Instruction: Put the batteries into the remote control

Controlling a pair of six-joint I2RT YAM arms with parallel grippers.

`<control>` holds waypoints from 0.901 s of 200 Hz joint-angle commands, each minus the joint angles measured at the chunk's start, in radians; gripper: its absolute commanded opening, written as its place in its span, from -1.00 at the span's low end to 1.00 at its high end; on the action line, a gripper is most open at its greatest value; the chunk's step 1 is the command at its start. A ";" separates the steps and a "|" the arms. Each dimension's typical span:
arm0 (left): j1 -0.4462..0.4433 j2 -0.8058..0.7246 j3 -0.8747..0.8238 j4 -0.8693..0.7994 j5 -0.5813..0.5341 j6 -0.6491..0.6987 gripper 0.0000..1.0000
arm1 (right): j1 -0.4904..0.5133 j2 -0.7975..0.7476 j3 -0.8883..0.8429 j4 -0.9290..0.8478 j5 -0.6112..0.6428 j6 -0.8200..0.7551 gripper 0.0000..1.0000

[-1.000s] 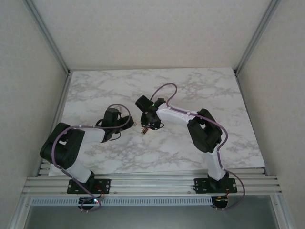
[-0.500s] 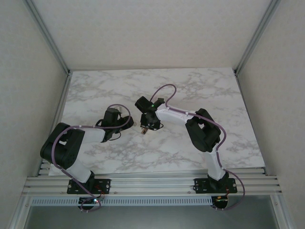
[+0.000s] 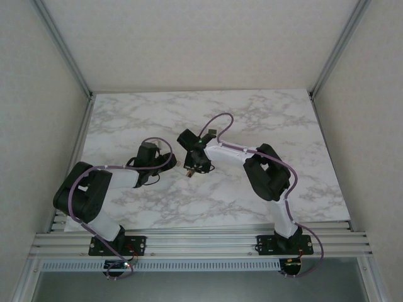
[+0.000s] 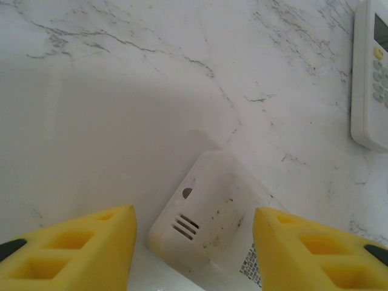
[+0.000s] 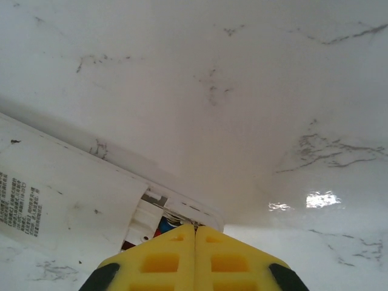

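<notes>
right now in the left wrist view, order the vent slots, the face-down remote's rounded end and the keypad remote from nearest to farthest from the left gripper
1. vent slots, on the face-down remote, right at the left gripper
2. rounded end, just beyond the slots, centre
3. keypad remote, far off at the right edge

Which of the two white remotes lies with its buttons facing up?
The far remote, at the right edge of the left wrist view; the near remote lies back up, vent slots showing.

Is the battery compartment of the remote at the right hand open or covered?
Open: the remote shows an exposed bay, red and blue inside.
</notes>
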 commanded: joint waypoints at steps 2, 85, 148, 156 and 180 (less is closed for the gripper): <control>0.006 -0.012 -0.015 0.001 -0.020 0.000 0.05 | 0.043 0.091 -0.077 -0.104 -0.054 0.053 -0.92; 0.005 -0.008 -0.016 0.003 -0.022 0.001 0.04 | 0.040 -0.061 0.020 -0.151 0.049 -0.080 -0.78; 0.005 -0.058 -0.043 0.026 -0.034 0.001 0.04 | -0.155 -0.379 -0.228 -0.053 0.222 -0.310 0.20; 0.005 -0.063 -0.045 0.029 -0.037 0.003 0.04 | -0.188 -0.403 -0.259 -0.048 0.233 -0.385 0.46; 0.005 -0.074 -0.051 0.035 -0.043 0.003 0.04 | -0.304 -0.397 -0.271 -0.102 0.202 -0.482 0.81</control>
